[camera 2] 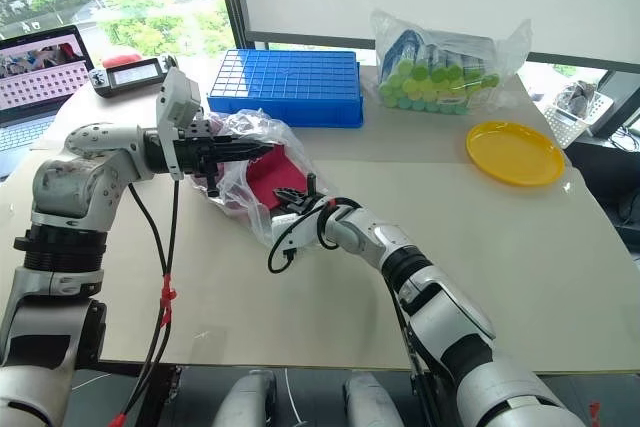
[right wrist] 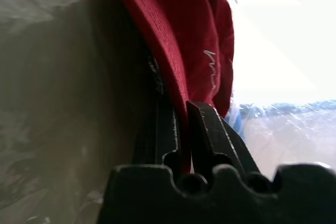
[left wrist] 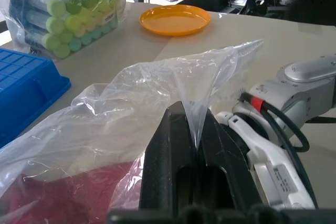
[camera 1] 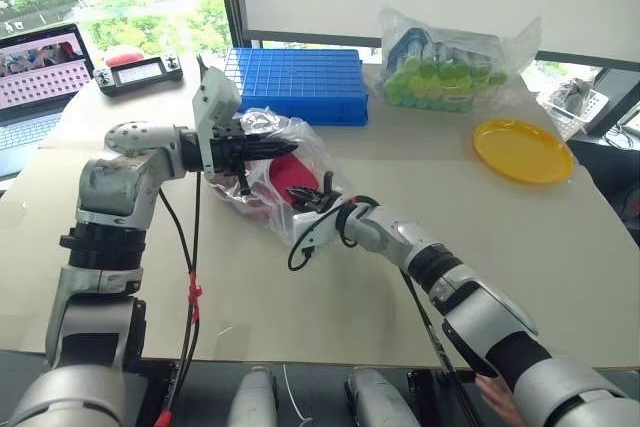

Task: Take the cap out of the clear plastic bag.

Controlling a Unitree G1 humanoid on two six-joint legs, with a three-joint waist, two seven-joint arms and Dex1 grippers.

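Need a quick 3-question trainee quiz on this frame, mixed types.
1. True or false: the left gripper is shut on the clear plastic bag.
2. What is the right gripper shut on? A) blue tray B) cap C) yellow plate
3. What colour is the cap?

Key: 1 true. 2 B, the brim sits between its fingers. 3 dark red.

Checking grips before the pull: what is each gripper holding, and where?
Left gripper: bag, by its top edge. Right gripper: cap, by its brim.
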